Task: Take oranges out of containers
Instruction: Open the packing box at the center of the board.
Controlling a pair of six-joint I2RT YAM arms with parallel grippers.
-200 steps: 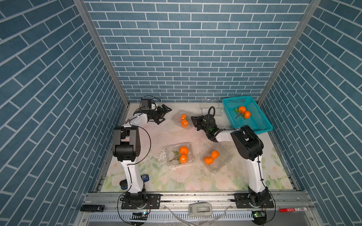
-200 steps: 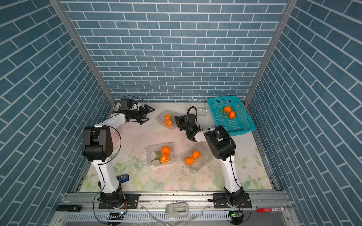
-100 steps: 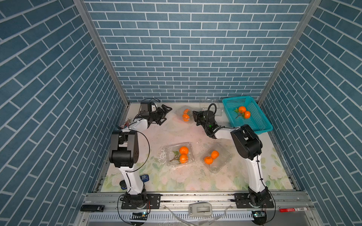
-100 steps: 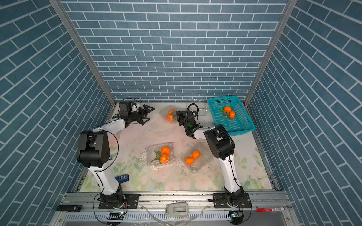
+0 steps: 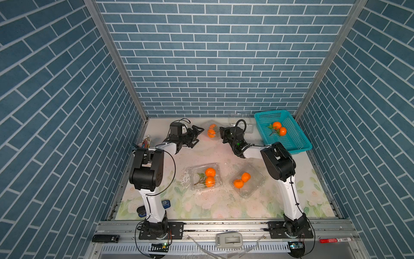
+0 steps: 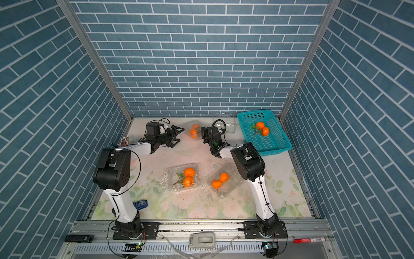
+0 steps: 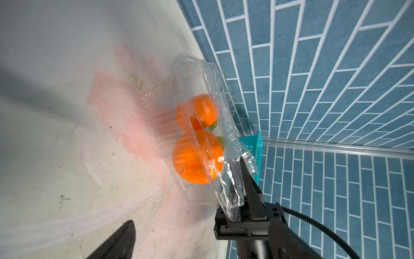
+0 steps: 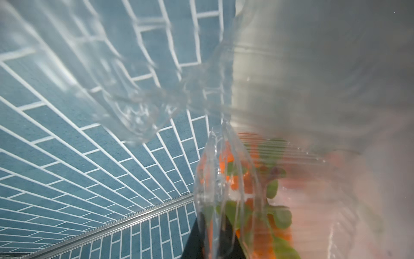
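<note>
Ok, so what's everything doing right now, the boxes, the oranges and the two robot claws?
Left gripper: jaws open, empty.
Right gripper: jaws shut on far box's edge.
Far box: tipped up, two oranges inside.
Centre box: flat, two oranges inside; lid unclear.
Box by right arm: flat, two oranges inside; lid unclear.
Back box: empty.
Basket: holds two oranges.

Both top views look steeply down from above the front onto the whole desk (image 5: 215, 154); each wrist view sits close to the same far container (image 7: 201, 74), from opposite sides.
</note>
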